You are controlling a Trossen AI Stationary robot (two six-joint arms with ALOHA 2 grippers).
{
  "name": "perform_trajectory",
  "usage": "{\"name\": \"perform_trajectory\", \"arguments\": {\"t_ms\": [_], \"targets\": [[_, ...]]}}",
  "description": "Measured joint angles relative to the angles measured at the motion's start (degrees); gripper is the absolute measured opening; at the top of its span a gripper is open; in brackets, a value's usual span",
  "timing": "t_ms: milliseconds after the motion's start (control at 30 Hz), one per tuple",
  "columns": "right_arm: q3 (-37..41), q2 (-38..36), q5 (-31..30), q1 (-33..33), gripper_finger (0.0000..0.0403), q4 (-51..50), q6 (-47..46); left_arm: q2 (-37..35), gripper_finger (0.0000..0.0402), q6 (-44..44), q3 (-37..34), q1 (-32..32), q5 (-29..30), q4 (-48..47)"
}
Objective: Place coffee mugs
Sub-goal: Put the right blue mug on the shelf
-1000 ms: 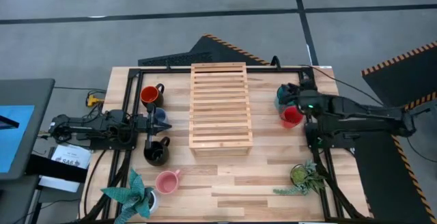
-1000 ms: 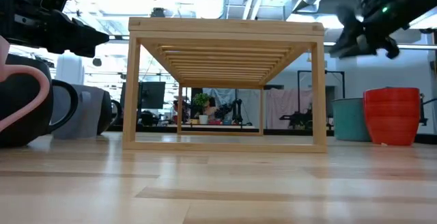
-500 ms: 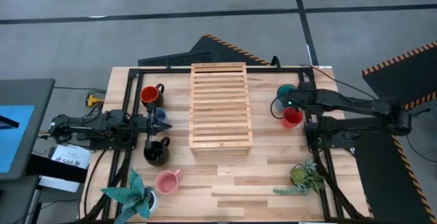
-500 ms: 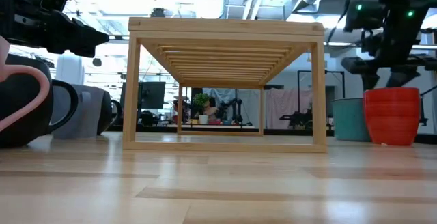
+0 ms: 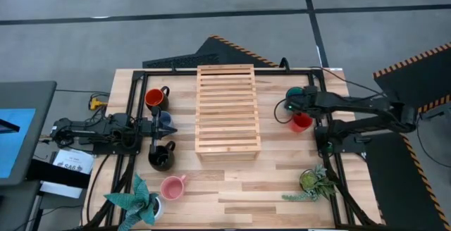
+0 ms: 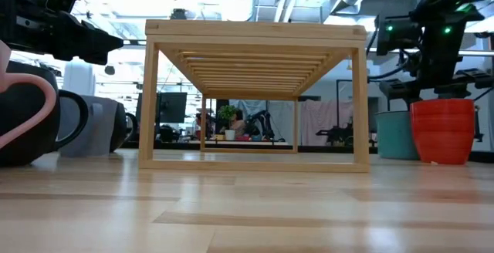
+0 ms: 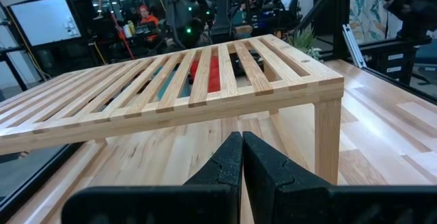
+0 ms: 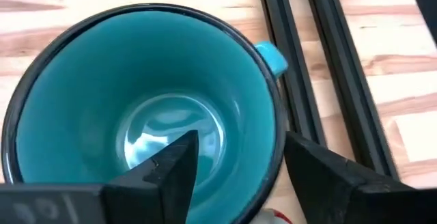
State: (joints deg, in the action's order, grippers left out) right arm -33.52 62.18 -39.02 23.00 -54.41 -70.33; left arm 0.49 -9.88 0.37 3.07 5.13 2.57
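Right gripper [image 8: 232, 162] has dropped, fingers now straddling teal mug [image 8: 147, 108] rim.

Light wooden table [image 5: 282, 182] with plank top, bordered by a black metal frame [image 5: 134, 76]. At centre stands a slatted wooden rack [image 5: 226, 111] on four legs. To the left of the rack, in a row: black mug with orange inside [image 5: 155, 98], grey-blue mug [image 5: 164, 120], all-black mug [image 5: 161, 157]. Nearer the front edge, a pink mug [image 5: 171, 186] lies just beside a potted plant [image 5: 139, 199] at the front-left corner. To the right of the rack: teal mug [image 5: 294, 96] and red mug [image 5: 301, 121], close together. A second potted plant [image 5: 311, 182] stands at front right.
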Motion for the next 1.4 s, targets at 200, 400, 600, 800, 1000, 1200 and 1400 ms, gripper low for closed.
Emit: {"name": "perform_trajectory", "arguments": {"t_ms": [200,400,600,800,1000,1200,1400], "targets": [[-0.1,4.7,-3.5,0.0,0.0132,0.0,-3.4,0.0,0.0,0.0,0.0,0.0,0.0,0.0],[-0.6,4.8,-6.6,-0.8,0.0067,1.0,-4.0,0.0,0.0,0.0,0.0,0.0,0.0,0.0],[-6.9,0.9,-8.9,-2.5,0.0042,-5.8,1.0,0.0,0.0,0.0,0.0,0.0,0.0,0.0],[-18.6,-0.7,-14.1,-3.0,0.0042,-10.2,5.1,0.0,0.0,0.0,0.0,0.0,0.0,0.0],[-28.3,-0.2,-14.3,-3.2,0.0042,-1.4,18.6,0.0,0.0,0.0,0.0,0.0,0.0,0.0],[-33.5,1.6,-9.7,-4.1,0.0042,14.9,33.6,0.0,0.0,0.0,0.0,0.0,0.0,0.0],[-33.9,5.2,4.3,-4.4,0.0042,28.9,40.7,0.0,0.0,0.0,0.0,0.0,0.0,0.0]]}}
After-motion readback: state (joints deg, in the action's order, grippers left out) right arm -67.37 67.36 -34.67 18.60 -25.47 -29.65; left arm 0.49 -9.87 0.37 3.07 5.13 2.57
